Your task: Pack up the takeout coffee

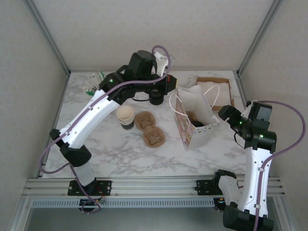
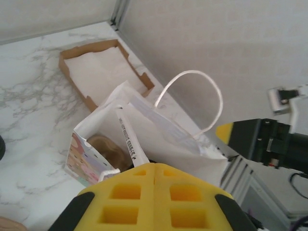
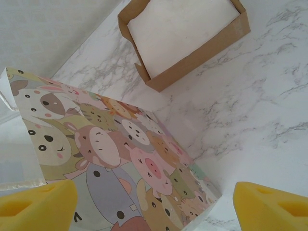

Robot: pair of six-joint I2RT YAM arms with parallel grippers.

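Observation:
A paper bag (image 1: pixel 195 126) with cartoon animals printed on it stands open at the table's middle right, its white handles up. Inside it lie a brown shape (image 2: pixel 102 148) and something dark and round (image 1: pixel 192 117). I cannot tell whether the dark thing is the takeout coffee. My left gripper (image 2: pixel 155 166) hovers over the bag's left rim (image 1: pixel 168 89), its yellow fingers pressed together with a paper-wrapped straw between them. My right gripper (image 3: pixel 154 204) is open at the bag's right corner (image 1: pixel 226 115), with the printed wall (image 3: pixel 120 159) between its spread fingers.
A stack of lidless cups (image 1: pixel 125 117) and two brown pulp carriers (image 1: pixel 149 128) sit left of the bag. A black lid pile (image 1: pixel 155 99) is behind them. A cardboard tray of napkins (image 1: pixel 215 88) lies behind the bag. Green items (image 1: pixel 91 86) lie at the back left.

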